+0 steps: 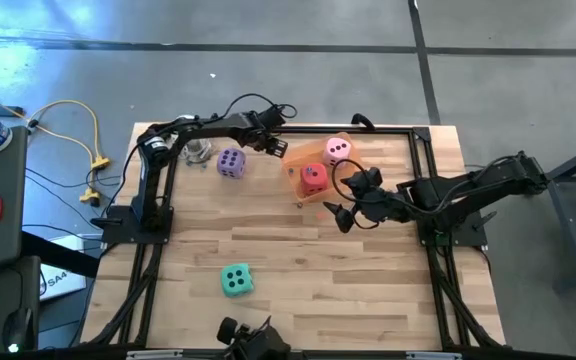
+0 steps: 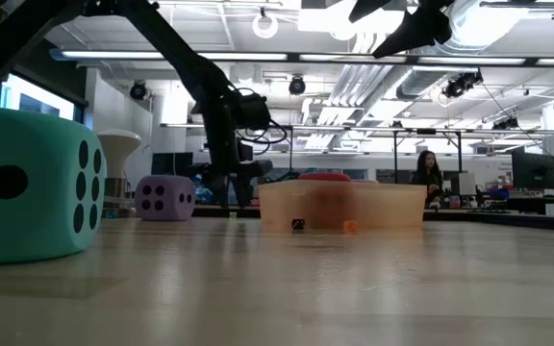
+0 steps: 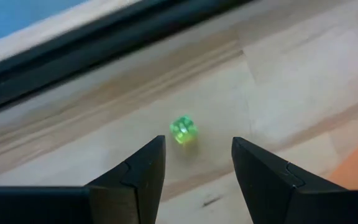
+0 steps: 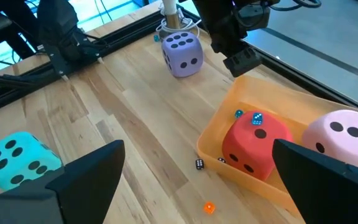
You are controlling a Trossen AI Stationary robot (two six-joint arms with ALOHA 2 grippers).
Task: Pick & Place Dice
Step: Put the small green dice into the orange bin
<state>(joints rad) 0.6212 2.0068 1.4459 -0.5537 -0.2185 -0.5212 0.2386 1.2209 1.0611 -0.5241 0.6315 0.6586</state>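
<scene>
The green-teal die [image 1: 236,280] rests on the wood near the table's near edge, also big at the left of the low view [image 2: 32,183]. The purple die [image 1: 231,163] stands near the far edge. The red die [image 1: 313,178] and pink die [image 1: 338,150] lie in the orange tray [image 1: 293,172]. My left gripper [image 1: 276,145] hovers open by the tray's far-left corner; its wrist view shows its gap [image 3: 197,155] just short of a tiny green translucent die [image 3: 183,130] on the table. My right gripper [image 1: 340,195] is open above the tray's near-right side [image 4: 197,149].
A clear cup [image 1: 198,150] stands at the far-left corner beside the purple die. Tiny dice lie about: a black one [image 4: 199,164] and an orange one [image 4: 209,208] on the wood, blue ones [image 4: 257,118] in the tray. A black frame [image 1: 158,200] borders the table.
</scene>
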